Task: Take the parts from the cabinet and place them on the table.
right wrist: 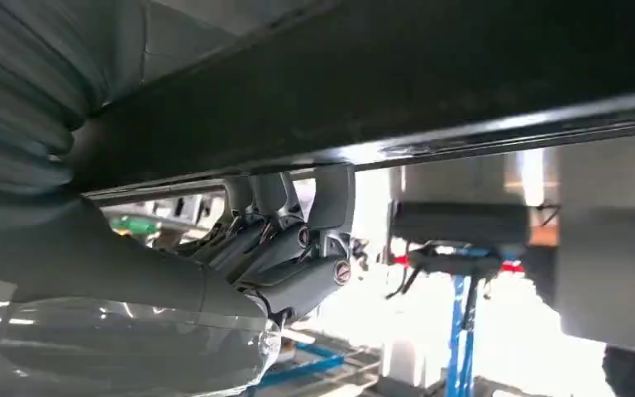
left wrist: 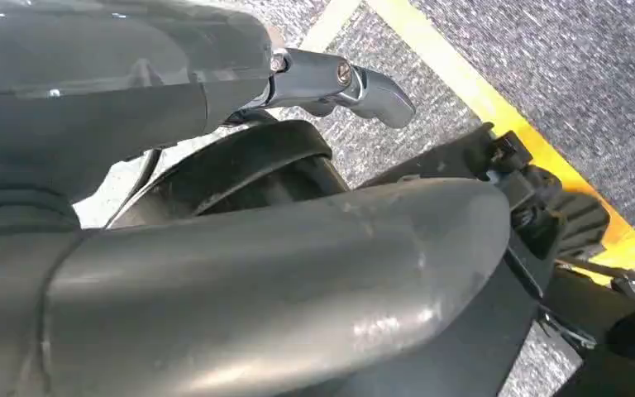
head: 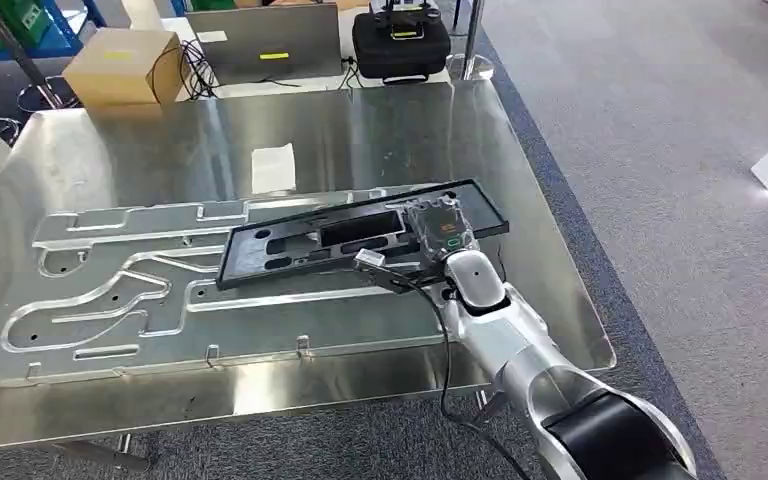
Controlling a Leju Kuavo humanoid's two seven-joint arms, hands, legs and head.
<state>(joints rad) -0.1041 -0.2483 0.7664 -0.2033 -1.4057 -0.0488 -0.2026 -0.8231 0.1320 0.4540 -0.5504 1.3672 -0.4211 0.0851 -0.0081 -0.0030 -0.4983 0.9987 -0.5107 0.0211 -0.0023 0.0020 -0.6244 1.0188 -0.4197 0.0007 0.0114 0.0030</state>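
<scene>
We are holding the black panel in our right hand, fingers wrapping its edge above the table. Left hand: fingers open, holding nothing. No legible labels.

A shiny steel table is seen standing on grey carpet. Beyond its far edge a cardboard box, a black case and a grey panel are noted. A blue rack is visible far left. Yellow floor tape is recorded on the carpet.
</scene>
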